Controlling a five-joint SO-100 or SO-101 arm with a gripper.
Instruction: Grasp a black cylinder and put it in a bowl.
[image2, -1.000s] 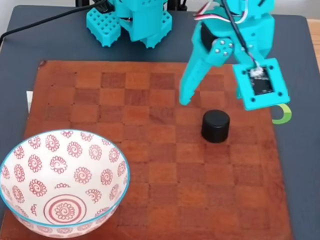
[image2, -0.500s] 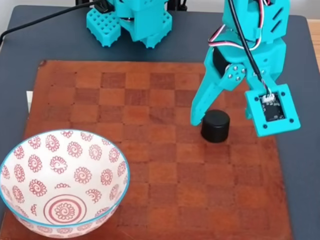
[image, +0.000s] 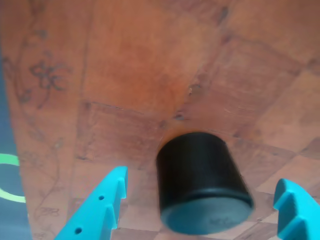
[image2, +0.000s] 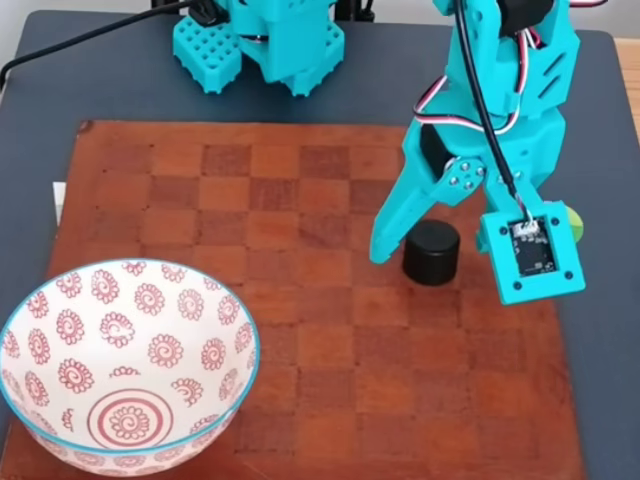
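Note:
The black cylinder (image2: 431, 251) stands upright on the right half of the wooden chequered board (image2: 300, 340) in the fixed view. My teal gripper (image2: 440, 266) is open and lowered around it; one finger (image2: 385, 240) is just left of it, and the other finger is hidden behind the wrist camera mount. In the wrist view the black cylinder (image: 202, 182) sits between the two teal fingertips of my gripper (image: 200, 220), with a gap on each side. The white bowl (image2: 60, 320) with red spirals and a blue rim rests at the board's front left corner.
The arm's teal base (image2: 265, 40) stands at the back, off the board, with a black cable running left. A small green ring (image2: 572, 216) lies by the board's right edge, behind the wrist. Dark tabletop (image2: 600, 380) surrounds the board.
The gripper has come down and shifted slightly toward the front, so its open fingers now straddle the cylinder. Cylinder and bowl have not moved.

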